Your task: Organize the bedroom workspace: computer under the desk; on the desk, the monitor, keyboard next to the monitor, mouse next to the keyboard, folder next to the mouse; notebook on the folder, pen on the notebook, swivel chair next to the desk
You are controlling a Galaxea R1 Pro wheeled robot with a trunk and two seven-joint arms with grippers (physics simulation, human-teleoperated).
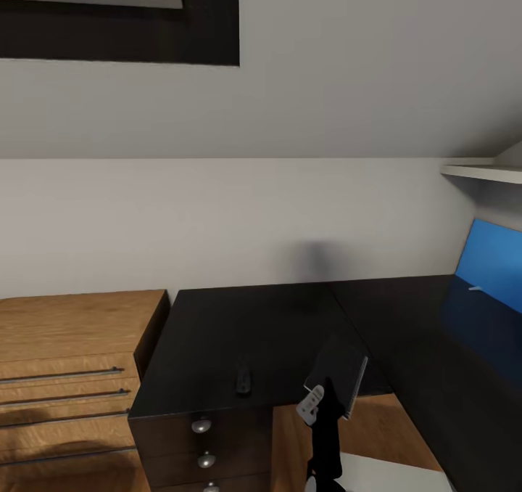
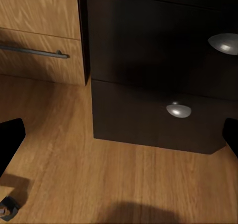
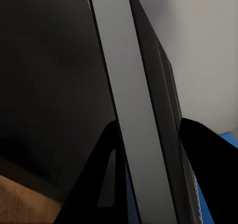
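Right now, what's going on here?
The right end effector is shut on the notebook, holding it on edge over the front of the black desk; it is not yet laid down. The mouse lies on the desk near the front edge, above the drawers. The left end effector is open and empty, low beside those drawers over the wooden floor.
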